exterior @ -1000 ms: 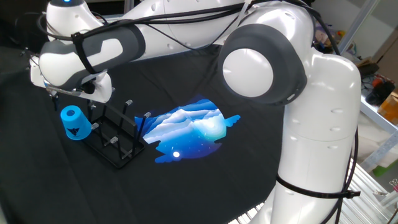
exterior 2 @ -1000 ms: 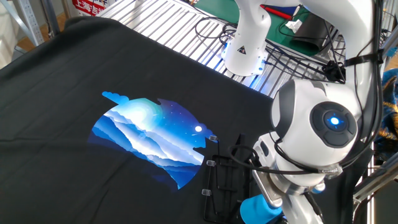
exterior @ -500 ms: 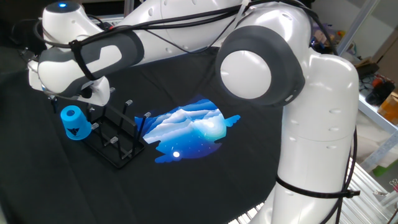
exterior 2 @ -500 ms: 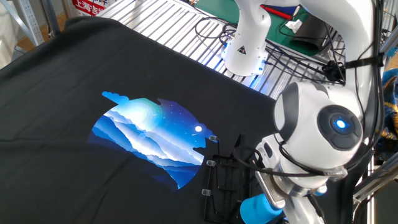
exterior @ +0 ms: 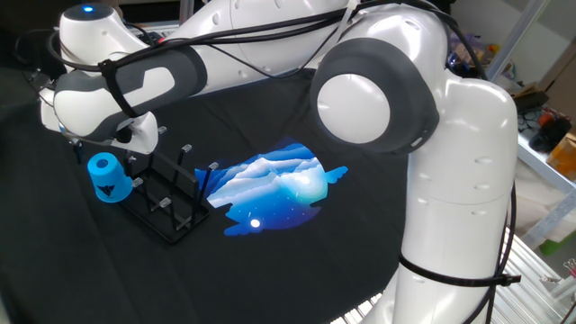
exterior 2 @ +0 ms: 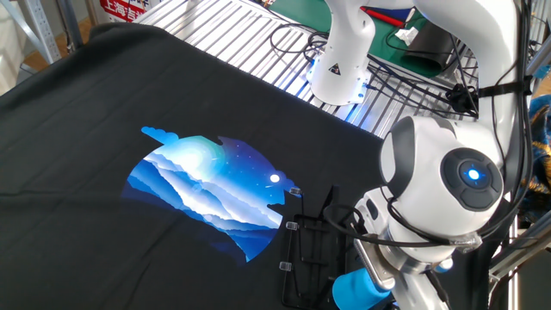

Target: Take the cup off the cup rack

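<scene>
Claw (exterior: pixel 90 144) grip unclear above bright blue tapered cup (exterior: pixel 106 178), dark triangle mark, upturned on rack (exterior: pixel 166 198)

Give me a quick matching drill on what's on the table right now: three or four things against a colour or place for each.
Things:
1. cup
2. cup rack
3. cloth print
4. robot wrist

Descriptions:
A. black wire frame with grey-capped pegs
B. blue and white mountain scene in the middle of the black cloth
C. bright blue, at the rack's end farthest from the print
D. white and grey, hanging just above the cup

Pairs: 1-C, 2-A, 3-B, 4-D
</scene>
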### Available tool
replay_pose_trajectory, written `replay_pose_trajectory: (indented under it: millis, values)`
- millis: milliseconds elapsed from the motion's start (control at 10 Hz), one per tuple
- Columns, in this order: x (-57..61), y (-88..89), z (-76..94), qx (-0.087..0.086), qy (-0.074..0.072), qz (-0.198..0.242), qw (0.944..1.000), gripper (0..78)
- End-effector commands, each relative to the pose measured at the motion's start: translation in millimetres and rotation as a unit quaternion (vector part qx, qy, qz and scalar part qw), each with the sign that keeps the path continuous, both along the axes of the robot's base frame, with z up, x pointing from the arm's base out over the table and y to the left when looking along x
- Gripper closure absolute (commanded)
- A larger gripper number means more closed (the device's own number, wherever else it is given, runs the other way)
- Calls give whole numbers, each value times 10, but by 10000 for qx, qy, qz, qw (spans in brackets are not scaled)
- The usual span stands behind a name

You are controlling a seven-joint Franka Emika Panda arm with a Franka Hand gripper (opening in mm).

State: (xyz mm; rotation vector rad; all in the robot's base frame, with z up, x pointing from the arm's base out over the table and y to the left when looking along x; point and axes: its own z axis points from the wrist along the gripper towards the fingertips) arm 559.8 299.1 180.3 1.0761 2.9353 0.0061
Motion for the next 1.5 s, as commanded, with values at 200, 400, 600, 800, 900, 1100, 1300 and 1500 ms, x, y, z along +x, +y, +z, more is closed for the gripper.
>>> replay_pose_trajectory:
  millis: [200, 400, 600, 800, 900, 1100, 1300, 1500]
  values:
    - [12, 6, 18, 4, -34, -27, 10000, 764]
    - [12, 6, 18, 4, -34, -27, 10000, 764]
    - [12, 6, 18, 4, -34, -27, 10000, 764]
    - [12, 6, 18, 4, -34, -27, 10000, 764]
    - [12, 6, 18, 4, -34, -27, 10000, 764]
    - [12, 6, 18, 4, -34, -27, 10000, 764]
    - [12, 6, 18, 4, -34, -27, 10000, 764]
    - [37, -85, 208, 18, 114, 41, 9999, 764]
